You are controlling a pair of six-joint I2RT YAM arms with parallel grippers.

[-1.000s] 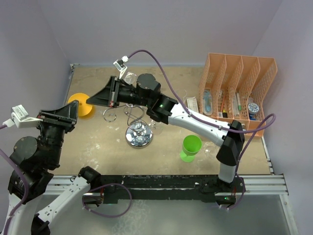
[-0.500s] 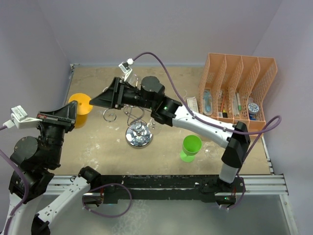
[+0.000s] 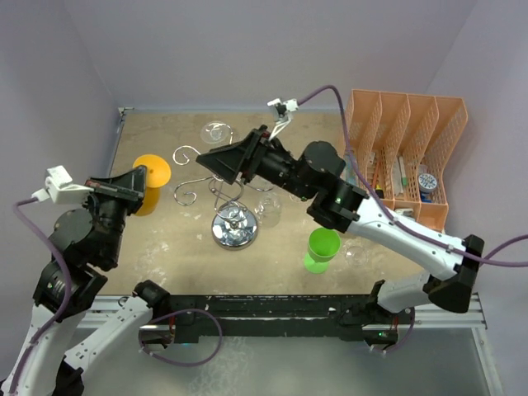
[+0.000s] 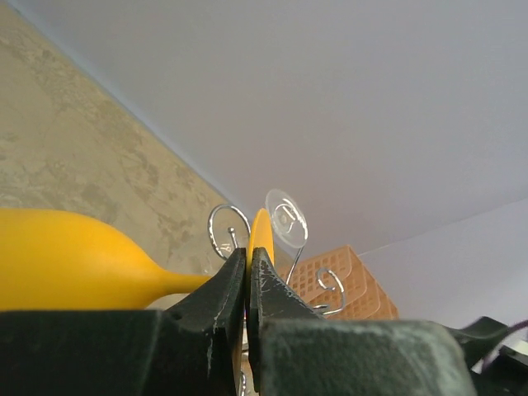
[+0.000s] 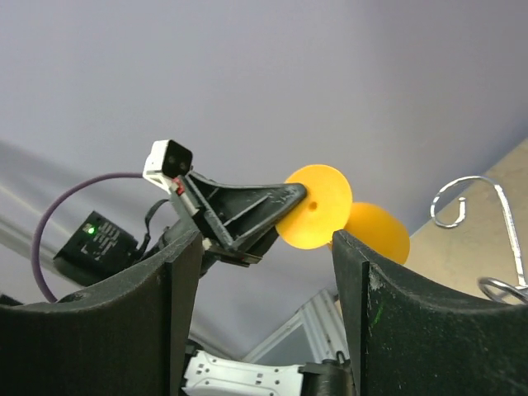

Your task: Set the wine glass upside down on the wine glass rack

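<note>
An orange wine glass point(image 3: 152, 175) hangs upside down in the air at the left, its bowl point(image 4: 66, 257) toward the table. My left gripper point(image 3: 140, 178) is shut on the thin edge of its round foot point(image 5: 318, 206). The chrome wine glass rack point(image 3: 234, 226) stands mid-table on its mirrored disc, scroll arms point(image 4: 227, 228) curling outward. A clear glass's foot point(image 3: 216, 130) sits at the rack's far arm. My right gripper point(image 3: 208, 161) hovers over the rack, open and holding nothing, its fingers point(image 5: 177, 313) framing the orange foot from a distance.
A green cup point(image 3: 322, 247) stands right of the rack. Another clear glass point(image 3: 268, 210) is beside the rack's base. An orange mesh file organiser point(image 3: 400, 157) with small items fills the back right. Walls close in at the left and back.
My right gripper opened, let go of the orange glass and drew back to the right. My left gripper closed on the orange glass's foot.
</note>
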